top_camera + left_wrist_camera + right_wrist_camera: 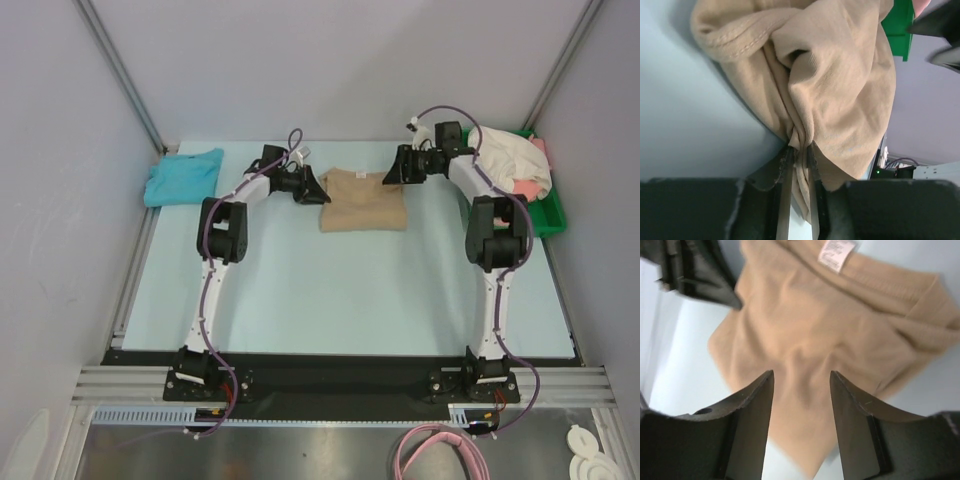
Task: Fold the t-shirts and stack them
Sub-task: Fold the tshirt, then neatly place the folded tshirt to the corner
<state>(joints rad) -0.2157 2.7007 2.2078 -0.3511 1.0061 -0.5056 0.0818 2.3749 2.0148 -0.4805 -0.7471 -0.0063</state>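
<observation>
"How much of the tan shirt [840, 90] does the left wrist view catch?"

"Not all of it. The upper part runs off the top edge, and the pinched fold disappears between the left fingers [784, 200]. Only a corner of the green tray [897, 30] gets in."

"Can you read the label [836, 252] from the right wrist?"

"No, it's blurred and clipped by the top edge."

"And from above?"

"The cream-white shirt [510, 160] covers most of the coral-pink shirt [541, 150] and a good part of the tray."
</observation>
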